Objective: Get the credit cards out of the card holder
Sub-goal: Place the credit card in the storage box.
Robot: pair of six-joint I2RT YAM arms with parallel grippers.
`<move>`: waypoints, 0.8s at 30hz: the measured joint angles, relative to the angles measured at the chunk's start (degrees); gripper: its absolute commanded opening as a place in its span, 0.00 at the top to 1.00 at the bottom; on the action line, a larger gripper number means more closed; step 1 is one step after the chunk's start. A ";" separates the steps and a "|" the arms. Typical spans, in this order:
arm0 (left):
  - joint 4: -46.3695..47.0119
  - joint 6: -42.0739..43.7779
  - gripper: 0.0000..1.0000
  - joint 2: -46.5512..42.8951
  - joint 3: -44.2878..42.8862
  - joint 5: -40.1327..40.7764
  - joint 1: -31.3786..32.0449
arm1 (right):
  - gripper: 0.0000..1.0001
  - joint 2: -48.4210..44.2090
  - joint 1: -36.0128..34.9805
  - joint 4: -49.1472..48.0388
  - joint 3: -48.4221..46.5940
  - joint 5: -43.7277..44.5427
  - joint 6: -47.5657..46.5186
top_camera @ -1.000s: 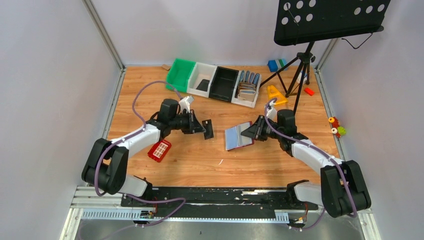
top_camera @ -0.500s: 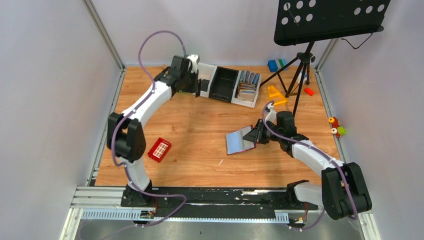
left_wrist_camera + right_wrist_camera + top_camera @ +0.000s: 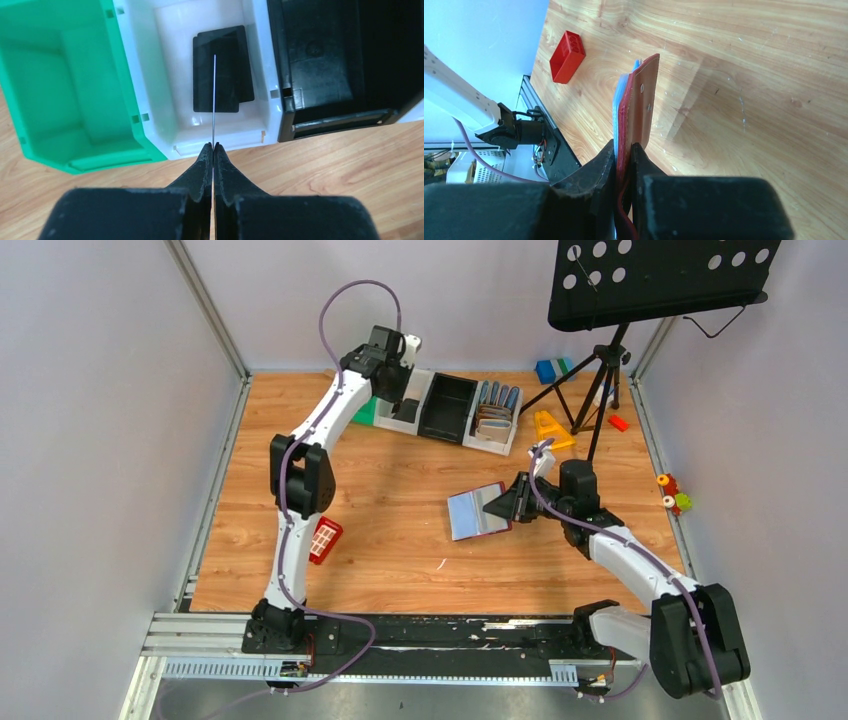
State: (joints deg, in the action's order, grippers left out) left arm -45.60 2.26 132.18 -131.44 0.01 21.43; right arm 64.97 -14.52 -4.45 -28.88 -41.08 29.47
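My left gripper [image 3: 213, 146] pinches a credit card [image 3: 214, 95] edge-on, a white bin [image 3: 167, 75] beyond my fingertips. My right gripper [image 3: 624, 150] clamps the card holder [image 3: 643, 95].

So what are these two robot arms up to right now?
The left gripper is pinching a thin card, seen edge-on, above a white bin that holds black cards. The right gripper grips the open maroon card holder over the middle of the table. The card looks about to be dropped into the bin.
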 measured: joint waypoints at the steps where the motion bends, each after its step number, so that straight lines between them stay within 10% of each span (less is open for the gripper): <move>1: -0.02 0.52 1.00 0.85 -0.09 -0.33 -0.11 | 1.00 -0.31 0.00 -0.33 0.00 -0.11 0.00; 8: 1.11 2.19 0.97 4.09 -0.11 -2.86 -0.50 | 1.00 -0.11 0.00 -1.14 0.00 -0.72 0.02; 15: 4.76 3.23 0.34 6.73 -0.22 -6.32 -0.50 | 1.00 2.38 0.00 -3.02 0.00 -1.60 0.74; 24: 7.30 3.13 0.27 3.13 4.68 -0.44 -0.52 | 1.00 2.84 0.00 -4.09 0.00 -2.10 1.77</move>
State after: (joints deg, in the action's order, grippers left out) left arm -38.30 5.39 135.31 -126.76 -0.43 20.91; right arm 67.81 -14.52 -8.54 -28.88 -43.18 31.24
